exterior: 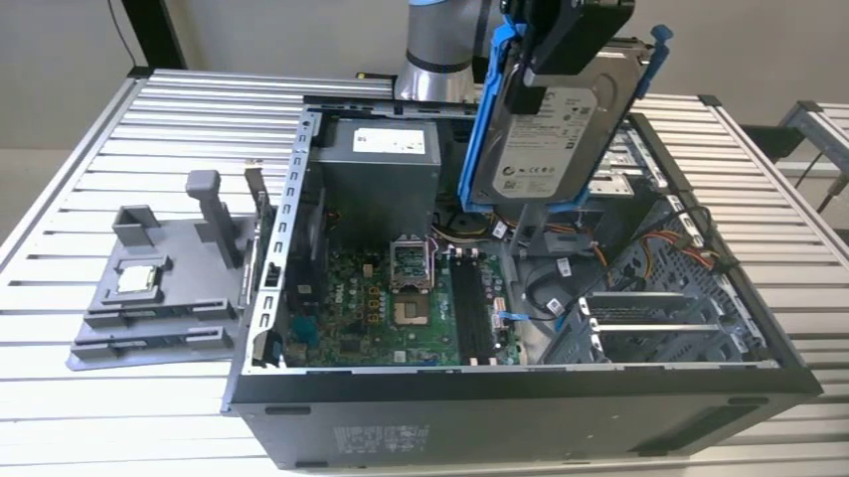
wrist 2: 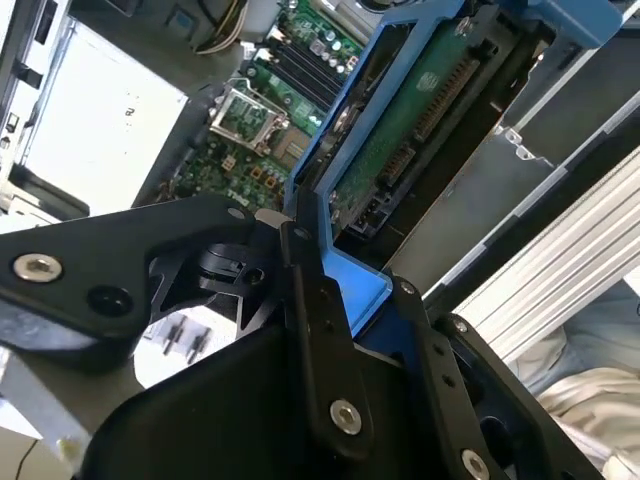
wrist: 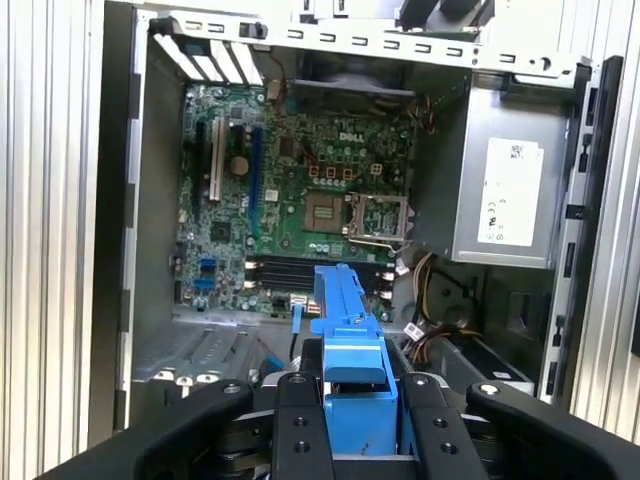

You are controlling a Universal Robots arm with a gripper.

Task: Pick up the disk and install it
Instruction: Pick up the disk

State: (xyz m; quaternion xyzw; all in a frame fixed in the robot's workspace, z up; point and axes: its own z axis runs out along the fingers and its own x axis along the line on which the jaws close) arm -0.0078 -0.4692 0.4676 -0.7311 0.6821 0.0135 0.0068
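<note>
Black fingers [wrist: 298, 425] of the gripper [wrist: 355, 400] sat closest to the lens in the first wrist view, clenched from both sides on one end of the blue bracket [wrist: 345, 300] that framed the disk [exterior: 551, 139].

The disk hung below the gripper, steeply tilted, with its labelled face toward the exterior camera. It was lifted clear above the open case [exterior: 531, 417] and touched nothing else. In the second wrist view its green circuit side and connector edge pointed away from the fingers, down toward the case.

Under it lay the motherboard [exterior: 385, 308] and loose cables [exterior: 544, 293]. The power supply [exterior: 385, 149] stood at the far end. A metal cage [exterior: 650, 318] sat toward the exterior view's right. A grey fixture [exterior: 146, 288] rested on the table [exterior: 80, 417] at the exterior view's left, well apart from the disk.

Since the hold was on plastic at one end only, the disk would likely flex or swing. Slow, steady motion seemed wise, with the clamp firm. The bracket ought to be squared to its bay before any descent, and its lower edge held off the cables. Which bay was meant could not be told for certain, though the cage looked the probable one.
</note>
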